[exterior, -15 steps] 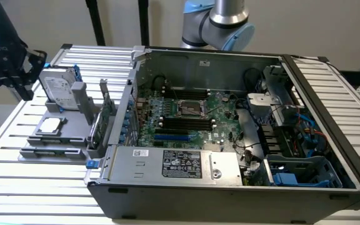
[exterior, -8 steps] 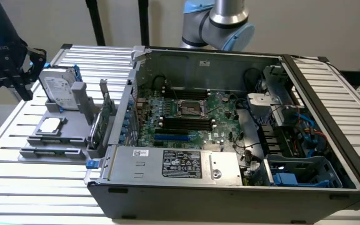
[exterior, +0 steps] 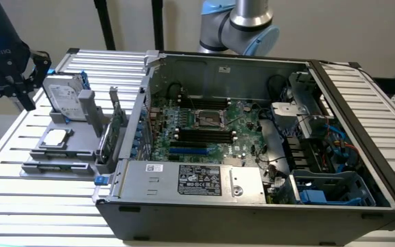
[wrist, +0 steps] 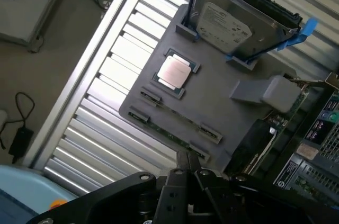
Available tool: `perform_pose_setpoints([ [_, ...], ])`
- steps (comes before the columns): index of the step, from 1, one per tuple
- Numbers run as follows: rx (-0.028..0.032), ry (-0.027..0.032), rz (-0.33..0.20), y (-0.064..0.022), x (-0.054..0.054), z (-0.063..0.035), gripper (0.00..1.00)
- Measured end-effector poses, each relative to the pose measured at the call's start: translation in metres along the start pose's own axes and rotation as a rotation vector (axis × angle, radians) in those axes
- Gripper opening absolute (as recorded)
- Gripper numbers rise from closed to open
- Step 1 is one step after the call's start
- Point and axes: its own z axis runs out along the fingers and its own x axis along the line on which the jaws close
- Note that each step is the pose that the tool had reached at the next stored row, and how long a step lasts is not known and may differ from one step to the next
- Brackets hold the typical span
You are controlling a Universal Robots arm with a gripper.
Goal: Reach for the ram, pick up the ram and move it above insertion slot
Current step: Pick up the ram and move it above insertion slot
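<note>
The ram (wrist: 170, 135) is a long thin green stick lying flat in clips at the edge of a grey holder tray (wrist: 222, 97). In the exterior view the ram (exterior: 57, 165) lies at the tray's front edge. My black gripper (wrist: 188, 170) hangs above the tray beside the ram's end, fingers pressed together with nothing between them. In the exterior view the gripper (exterior: 26, 103) is at the far left, above the table and beside the hard drive. The black insertion slots (exterior: 204, 135) lie on the motherboard inside the open computer case.
A silver hard drive (wrist: 238, 20) stands in blue brackets on the tray, with a square processor chip (wrist: 175, 71) beside it. An upright green card (exterior: 115, 123) stands between the tray and the case wall (exterior: 142, 113). The slatted metal table (exterior: 19, 200) extends around both.
</note>
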Motion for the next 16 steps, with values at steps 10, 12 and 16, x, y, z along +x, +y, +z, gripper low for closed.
perform_pose_setpoints([
  [10,0.0002,0.0059,-0.181,0.0,0.0,0.0,0.11],
  [12,0.0002,0.0071,-0.218,0.0,0.0,0.0,0.11],
  [16,0.0003,0.0094,-0.291,0.0,0.0,0.0,0.11],
])
